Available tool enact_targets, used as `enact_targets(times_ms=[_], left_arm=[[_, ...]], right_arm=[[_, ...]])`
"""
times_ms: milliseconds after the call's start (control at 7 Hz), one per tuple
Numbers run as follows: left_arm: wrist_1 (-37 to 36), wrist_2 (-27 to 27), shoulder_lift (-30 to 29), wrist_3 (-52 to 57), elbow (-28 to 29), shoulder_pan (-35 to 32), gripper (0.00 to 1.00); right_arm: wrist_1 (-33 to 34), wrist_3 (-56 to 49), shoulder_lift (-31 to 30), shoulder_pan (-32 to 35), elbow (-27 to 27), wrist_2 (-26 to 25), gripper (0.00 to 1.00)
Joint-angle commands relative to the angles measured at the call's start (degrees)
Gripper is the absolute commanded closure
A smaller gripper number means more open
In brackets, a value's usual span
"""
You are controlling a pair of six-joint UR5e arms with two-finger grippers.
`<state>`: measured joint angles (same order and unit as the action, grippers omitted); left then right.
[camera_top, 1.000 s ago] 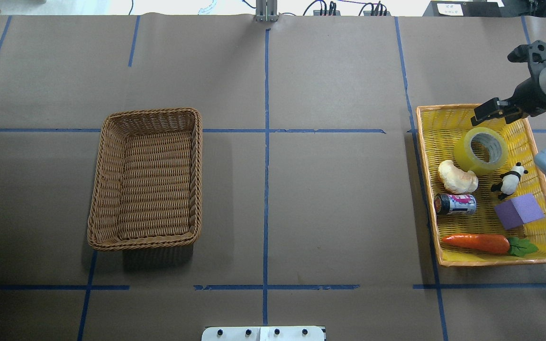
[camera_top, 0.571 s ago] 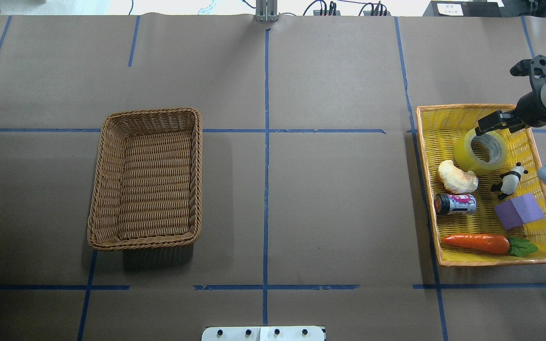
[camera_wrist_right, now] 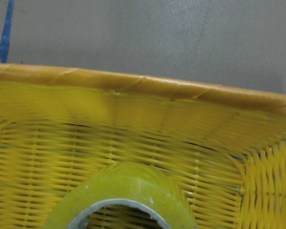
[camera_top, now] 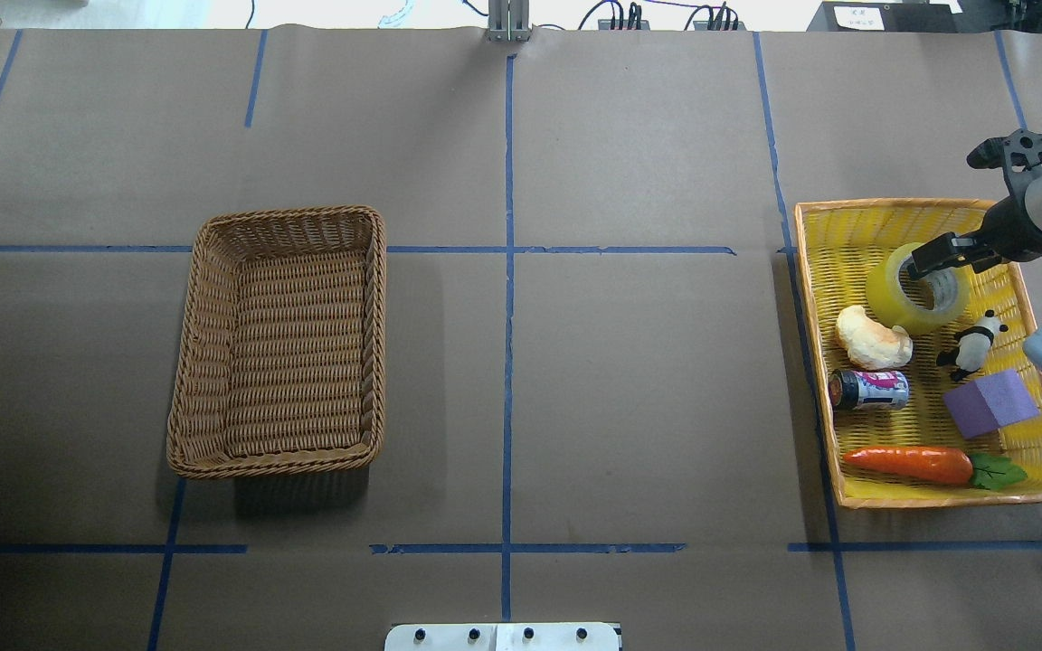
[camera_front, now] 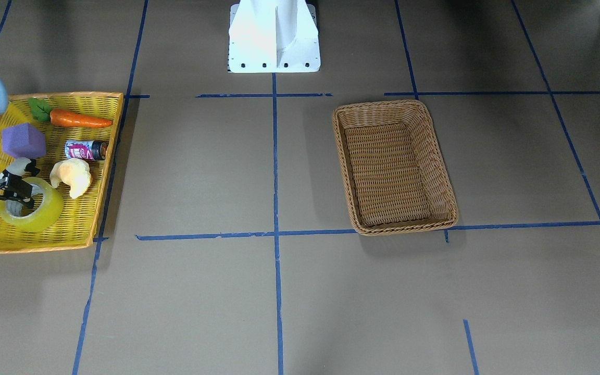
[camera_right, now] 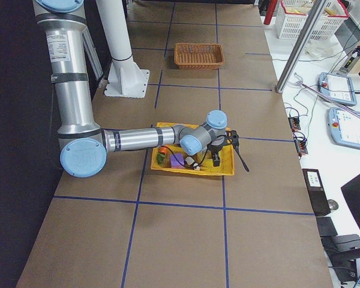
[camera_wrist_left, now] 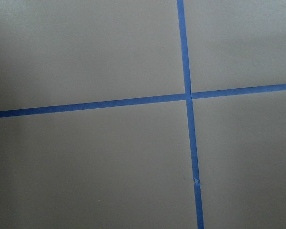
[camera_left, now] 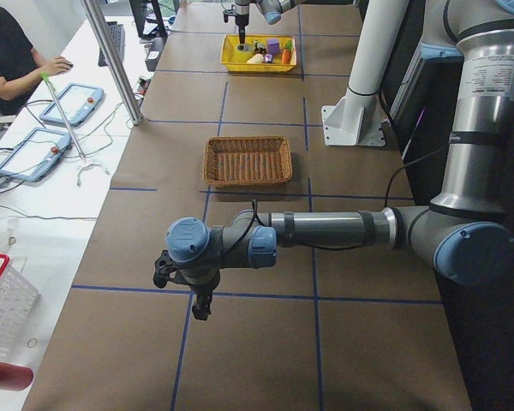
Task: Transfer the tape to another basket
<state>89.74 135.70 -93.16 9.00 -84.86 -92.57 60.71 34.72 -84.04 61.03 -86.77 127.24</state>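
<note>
Now, tape: a wide roll of translucent yellow-green tape point(camera_top: 883, 294) with a grey-white core lies flat, hole upward, inside the shallow yellow woven tray point(camera_top: 847, 226) with the orange rim, in the tray's end farthest from the robot.
Basket: the deep brown woven wicker basket point(camera_top: 377, 344) stands well apart from the tray, across the table toward the robot's left.
Right gripper: the right gripper point(camera_top: 933, 260) hangs low over the tray, at the far rim of the tape; its jaws look spread, and whether they touch the roll cannot be told.
Left gripper: the left gripper point(camera_left: 200, 306) points down at bare table, far from the tray and beyond the basket; spread or pressed together cannot be told.
Tray neighbours: a pale croissant-shaped toy point(camera_top: 874, 339) lies just beside the tape, and a small black-and-white panda figure point(camera_top: 971, 344) stands near it.
Tray middle: a small can point(camera_top: 869, 389) lies on its side, apart from a purple block point(camera_top: 991, 402).
Tray near end: an orange toy carrot point(camera_top: 910, 463) with green leaves lies along the rim closest to the robot.
Table: a brown-papered table point(camera_top: 629, 380) crossed by blue tape lines carries the tray.
</note>
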Motion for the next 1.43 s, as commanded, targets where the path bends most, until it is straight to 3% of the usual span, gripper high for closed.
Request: enact_targets(times_ms=[0, 429, 571, 857, 1000, 1286], left_arm=[[0.0, 0.0, 0.0, 0.0, 0.0, 0.0, 0.0], [0.0, 0.0, 0.0, 0.0, 0.0, 0.0, 0.0], [0.1, 0.0, 0.0, 0.0, 0.0, 0.0, 0.0], [0.1, 0.0, 0.0, 0.1, 0.0, 0.0, 0.0], [0.0, 0.0, 0.0, 0.1, -0.1, 0.0, 0.0], [0.1, 0.0, 0.0, 0.1, 0.0, 0.0, 0.0]], right_arm=[[0.1, 0.0, -0.2, -0.4, 0.2, 0.0, 0.0], [0.0, -0.1, -1.0, -0.5, 0.5, -0.1, 0.0], [0.1, -0.1, -1.1, -0.5, 0.5, -0.2, 0.07], [-0.2, -0.1, -1.7, -0.6, 0.5, -1.8, 0.74], [-0.2, -0.1, -1.5, -0.6, 0.4, -1.6, 0.97], [-0.2, -0.1, -1.2, -0.6, 0.3, -1.8, 1.0]])
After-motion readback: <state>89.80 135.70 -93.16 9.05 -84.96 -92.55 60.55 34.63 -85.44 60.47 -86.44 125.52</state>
